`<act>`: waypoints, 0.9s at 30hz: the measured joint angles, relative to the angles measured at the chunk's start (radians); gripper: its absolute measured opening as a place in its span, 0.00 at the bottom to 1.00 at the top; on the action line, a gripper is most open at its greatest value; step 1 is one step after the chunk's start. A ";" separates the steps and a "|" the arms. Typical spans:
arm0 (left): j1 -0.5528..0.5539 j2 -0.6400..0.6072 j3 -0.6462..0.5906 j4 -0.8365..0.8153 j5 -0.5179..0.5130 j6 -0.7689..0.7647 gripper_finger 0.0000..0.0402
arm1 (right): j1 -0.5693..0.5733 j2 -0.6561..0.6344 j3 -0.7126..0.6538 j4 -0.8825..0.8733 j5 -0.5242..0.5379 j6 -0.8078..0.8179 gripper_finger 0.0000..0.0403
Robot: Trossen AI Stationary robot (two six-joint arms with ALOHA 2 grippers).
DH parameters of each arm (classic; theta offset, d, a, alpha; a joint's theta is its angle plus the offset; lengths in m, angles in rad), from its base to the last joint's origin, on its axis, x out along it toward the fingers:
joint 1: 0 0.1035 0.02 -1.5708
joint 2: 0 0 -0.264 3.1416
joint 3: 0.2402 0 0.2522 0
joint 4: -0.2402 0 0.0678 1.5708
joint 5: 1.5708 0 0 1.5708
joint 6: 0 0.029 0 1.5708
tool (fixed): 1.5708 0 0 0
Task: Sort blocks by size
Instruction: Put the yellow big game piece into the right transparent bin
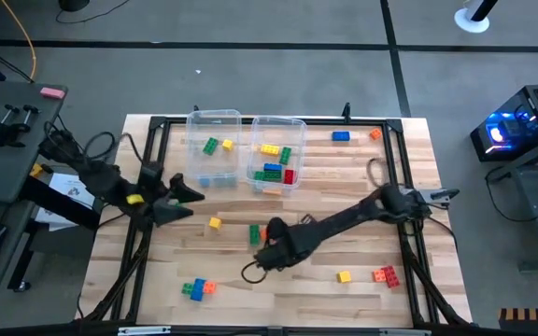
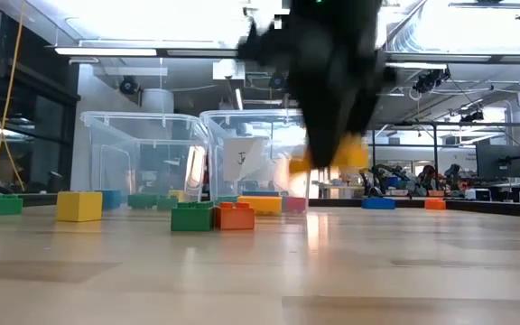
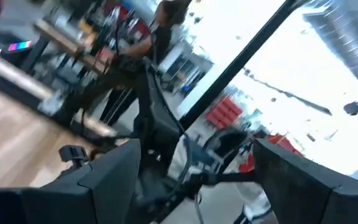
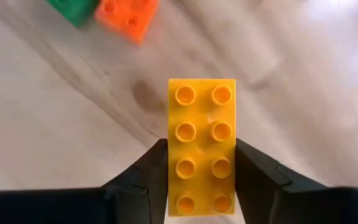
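Observation:
My right gripper (image 4: 202,180) reaches over the table's middle (image 1: 269,247) and is shut on a long yellow brick (image 4: 202,143) with two rows of studs. The brick shows above the tabletop in the low view (image 2: 328,158). A joined green and orange brick (image 1: 255,233) lies on the table just beyond it and also shows in the right wrist view (image 4: 114,12). My left gripper (image 1: 183,200) is open and empty at the table's left, tipped up toward the room. Loose bricks lie about: yellow (image 1: 215,222), yellow (image 1: 344,276), red (image 1: 386,274), blue (image 1: 341,136). My right gripper pinches the yellow brick's two long sides (image 4: 170,177) between its two fingers, at the end nearest the wrist. The brick's other end sticks out past the fingertips, studs up. The fingers come from the table's right, slanting down. The brick is lifted clear of the table.
Two clear bins (image 1: 213,149) (image 1: 276,154) with several bricks inside stand at the far middle. A joined blue, green and orange group (image 1: 194,287) lies near the front left. An orange brick (image 1: 375,133) sits at the far right. A black frame (image 1: 157,121) edges the table.

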 joint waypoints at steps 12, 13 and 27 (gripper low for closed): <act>0.000 -0.060 0.000 0.016 -0.066 0.101 0.74 | -0.135 -0.182 0.004 0.552 0.208 -0.366 0.34; 0.000 -0.054 0.000 0.016 -0.066 0.097 0.74 | -0.163 -0.167 0.003 0.620 0.201 -0.403 0.34; 0.000 0.007 0.000 0.042 -0.081 0.083 0.74 | -0.453 -0.119 0.002 0.793 0.065 -0.466 0.34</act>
